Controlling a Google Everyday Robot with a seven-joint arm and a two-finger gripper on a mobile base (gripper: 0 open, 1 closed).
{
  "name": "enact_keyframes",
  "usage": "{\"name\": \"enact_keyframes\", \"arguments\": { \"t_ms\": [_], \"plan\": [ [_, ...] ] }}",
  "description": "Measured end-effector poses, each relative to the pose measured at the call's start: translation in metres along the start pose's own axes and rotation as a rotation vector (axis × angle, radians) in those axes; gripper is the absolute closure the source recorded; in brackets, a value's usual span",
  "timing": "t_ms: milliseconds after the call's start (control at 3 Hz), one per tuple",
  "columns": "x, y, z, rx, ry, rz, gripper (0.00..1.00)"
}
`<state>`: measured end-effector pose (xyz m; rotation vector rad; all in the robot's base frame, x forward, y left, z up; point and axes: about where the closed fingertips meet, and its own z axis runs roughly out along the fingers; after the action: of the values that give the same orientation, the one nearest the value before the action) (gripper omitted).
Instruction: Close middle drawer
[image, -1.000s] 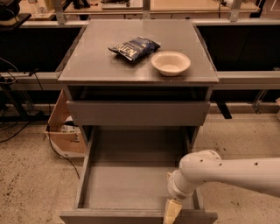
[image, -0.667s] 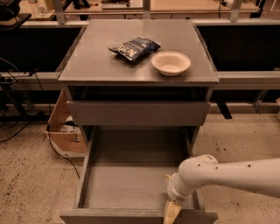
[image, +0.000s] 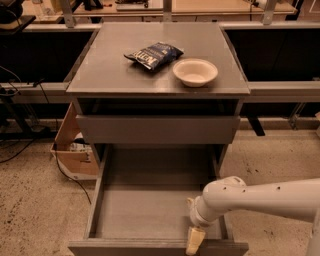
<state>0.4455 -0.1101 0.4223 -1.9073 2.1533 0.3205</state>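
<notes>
Our jaws, spread wide, point down at the frame's lower right-centre. They sit at the front panel of the middle drawer (image: 145, 212), pulled far out at bottom centre, placed there, we judge, to push it shut.

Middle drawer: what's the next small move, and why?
Probably push the hand forward against the front panel, toward the cabinet: the middle drawer is pulled far out, and the hand sits at the panel's right end.
</notes>
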Motion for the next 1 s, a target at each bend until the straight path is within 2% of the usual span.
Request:
{"name": "enact_keyframes", "arguments": {
  "t_ms": [333, 667, 1000],
  "plan": [
    [-0.0043, -0.0076, 0.0047, 0.008, -0.007, -0.022, 0.19],
    [-0.0088, -0.0126, 0.0042, 0.016, -0.011, -0.037, 0.16],
    [-0.0138, -0.0170, -0.0025, 0.024, -0.011, -0.048, 0.04]
  ]
}}
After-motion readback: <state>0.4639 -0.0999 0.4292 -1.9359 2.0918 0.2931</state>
